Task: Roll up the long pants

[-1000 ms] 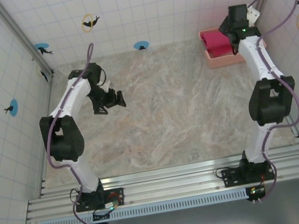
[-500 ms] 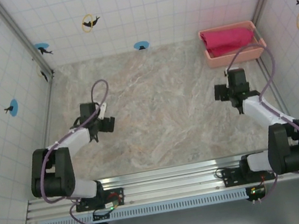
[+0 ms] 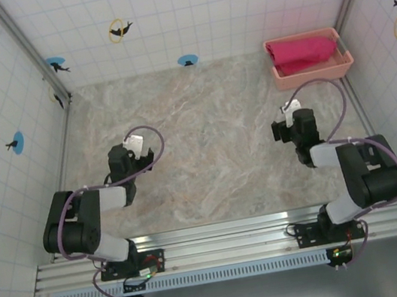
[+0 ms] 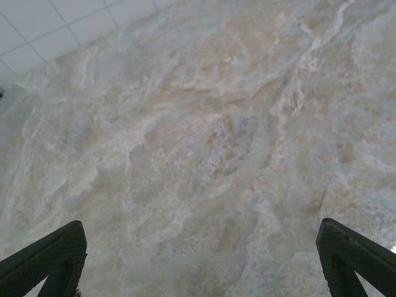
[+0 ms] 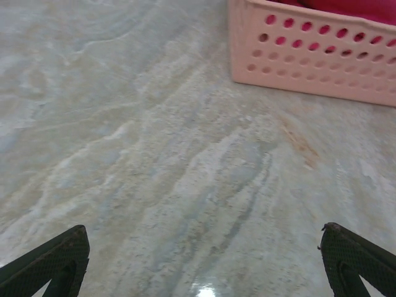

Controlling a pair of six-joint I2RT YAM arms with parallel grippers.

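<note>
Both arms: drawn back toward their bases since the earlier frames, elbows folded low; the right arm is now well clear of the basket it reached over a second ago.

Left end effector [image 3: 131, 160]: over bare marbled bench [image 3: 205, 140], left of centre. Released; in the wrist view [image 4: 201, 263] the fingertips [image 4: 46, 257] stand wide apart with nothing between them.

Right end effector [image 3: 291, 127]: right of centre. Released; jaws spread wide over bare bench in its wrist view [image 5: 201, 263].

Long pants [image 3: 303, 51]: magenta-red, bunched inside the pink perforated basket [image 3: 314, 76] at the far right corner, well apart from both end effectors.
</note>
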